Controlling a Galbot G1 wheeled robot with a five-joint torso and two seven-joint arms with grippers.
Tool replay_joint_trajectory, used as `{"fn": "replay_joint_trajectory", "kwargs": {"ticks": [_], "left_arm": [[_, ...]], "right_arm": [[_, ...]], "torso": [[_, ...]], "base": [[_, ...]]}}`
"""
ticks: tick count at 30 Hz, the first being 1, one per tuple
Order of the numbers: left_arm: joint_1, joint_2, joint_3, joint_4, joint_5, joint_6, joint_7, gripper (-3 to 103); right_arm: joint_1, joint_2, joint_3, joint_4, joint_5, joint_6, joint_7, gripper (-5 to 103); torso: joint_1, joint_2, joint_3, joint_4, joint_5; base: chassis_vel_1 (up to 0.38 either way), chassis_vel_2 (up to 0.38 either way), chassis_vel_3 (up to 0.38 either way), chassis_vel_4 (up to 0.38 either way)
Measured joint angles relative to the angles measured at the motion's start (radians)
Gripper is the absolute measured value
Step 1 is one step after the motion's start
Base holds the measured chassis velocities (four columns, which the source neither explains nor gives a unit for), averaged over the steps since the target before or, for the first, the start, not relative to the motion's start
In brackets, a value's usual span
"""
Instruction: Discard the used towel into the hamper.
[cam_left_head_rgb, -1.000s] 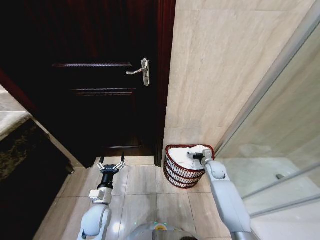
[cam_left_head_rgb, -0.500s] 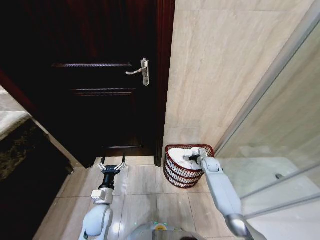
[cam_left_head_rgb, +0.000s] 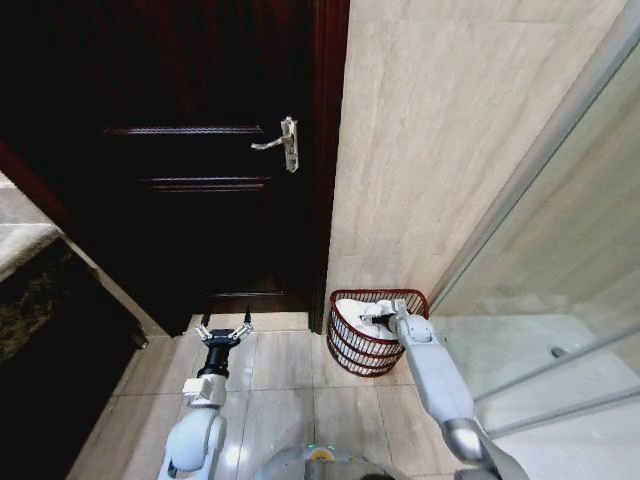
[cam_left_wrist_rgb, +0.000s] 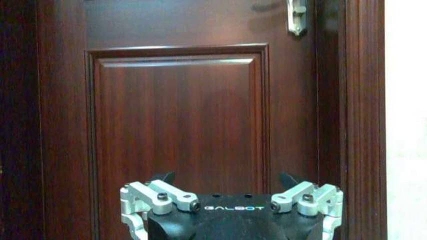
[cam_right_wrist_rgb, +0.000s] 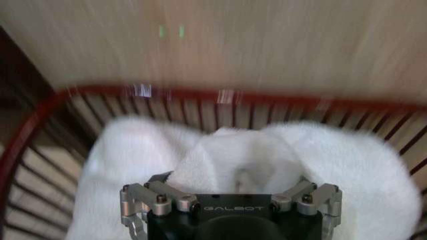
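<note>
The white terry towel lies bunched inside the small round reddish-brown wire hamper, filling most of its opening; in the right wrist view its folds heap up against the hamper's thin red slats. The hamper stands on the beige tiled floor, tight against the pale stone-tile wall and just beside the frame of the dark brown panelled wooden door.

The right gripper is down inside the hamper's rim, on top of the towel. Its fingers are spread wide, their tips pressed into the cloth, with no fold pinched between them.

The left gripper hangs over the floor on the far side of the door frame from the hamper, facing the door; its fingers are spread wide apart with nothing between them. The silver lever handle sits on the door well above the hamper. A glass shower screen runs along the hamper's other side.
</note>
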Motion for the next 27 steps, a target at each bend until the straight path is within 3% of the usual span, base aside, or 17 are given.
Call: {"fn": "replay_joint_trajectory", "kwargs": {"ticks": [4, 6, 7, 9, 10, 11, 12, 13, 14, 17, 21, 27], "left_arm": [[-0.001, 0.000, 0.003, -0.006, -0.003, 0.002, 0.000, 100], [-0.005, -0.002, 0.007, -0.010, -0.005, 0.002, -0.005, 100], [-0.005, -0.002, 0.007, -0.010, -0.006, 0.002, -0.006, 100], [0.000, -0.004, 0.011, -0.011, -0.014, -0.001, -0.012, 100], [0.000, -0.004, 0.011, -0.011, -0.014, -0.001, -0.012, 100], [0.004, -0.004, 0.013, -0.012, -0.019, -0.004, -0.016, 100], [0.007, -0.004, 0.014, -0.012, -0.023, -0.008, -0.018, 100], [0.013, -0.002, 0.014, -0.014, -0.031, -0.016, -0.021, 100], [0.013, -0.002, 0.014, -0.014, -0.031, -0.016, -0.021, 100], [0.030, -0.001, 0.015, -0.014, -0.068, -0.042, -0.024, 100], [0.048, 0.001, 0.020, -0.002, -0.093, -0.076, -0.025, 100], [0.057, 0.012, 0.013, 0.008, -0.093, -0.106, -0.020, 100]], "right_arm": [[-0.058, -0.024, 0.016, 0.132, 0.025, 0.032, 0.015, 100], [-0.153, -0.050, 0.033, 0.293, 0.100, 0.178, 0.027, 100], [-0.165, -0.052, 0.035, 0.312, 0.108, 0.200, 0.029, 100], [-0.266, -0.048, 0.053, 0.426, 0.157, 0.379, 0.033, 100], [-0.266, -0.048, 0.053, 0.426, 0.157, 0.379, 0.033, 100], [-0.303, -0.037, 0.060, 0.456, 0.154, 0.445, 0.033, 100], [-0.329, -0.026, 0.066, 0.474, 0.142, 0.490, 0.035, 100], [-0.382, 0.002, 0.075, 0.499, 0.097, 0.580, 0.046, 100], [-0.382, 0.002, 0.075, 0.499, 0.097, 0.580, 0.046, 100], [-0.495, 0.081, 0.089, 0.524, -0.048, 0.739, 0.130, 100], [-0.579, 0.134, 0.090, 0.573, -0.095, 0.774, 0.186, 100], [-0.656, 0.148, 0.094, 0.651, -0.112, 0.763, 0.192, 100]], "torso": [[0.000, 0.000, 0.000, -0.0002, -0.0002], [0.000, 0.000, 0.000, -0.0006, -0.0002], [0.000, 0.000, 0.000, -0.0008, -0.0003], [0.000, 0.000, 0.000, -0.0006, -0.0003], [0.000, 0.000, 0.000, -0.0006, -0.0003], [0.000, 0.000, 0.000, -0.0007, -0.0003], [0.000, 0.000, 0.000, -0.0005, -0.0003], [0.000, 0.000, 0.000, -0.0006, -0.0003], [0.000, 0.000, 0.000, -0.0006, -0.0003], [0.000, 0.000, 0.000, -0.0006, -0.0003], [0.000, 0.000, 0.000, -0.0006, -0.0006], [0.000, 0.000, 0.000, -0.0006, -0.0007]], "base": [[0.000, 0.000, 0.000, 0.000], [0.000, 0.000, 0.000, 0.000], [0.000, 0.000, 0.000, 0.000], [0.000, 0.000, 0.000, 0.000], [0.000, 0.000, 0.000, 0.000], [0.000, 0.000, 0.000, 0.000], [0.000, 0.000, 0.000, 0.000], [0.000, 0.000, 0.000, 0.000], [0.000, 0.000, 0.000, 0.000], [0.000, 0.000, 0.000, 0.000], [0.000, 0.000, 0.000, 0.000], [0.000, 0.000, 0.000, 0.000]]}}
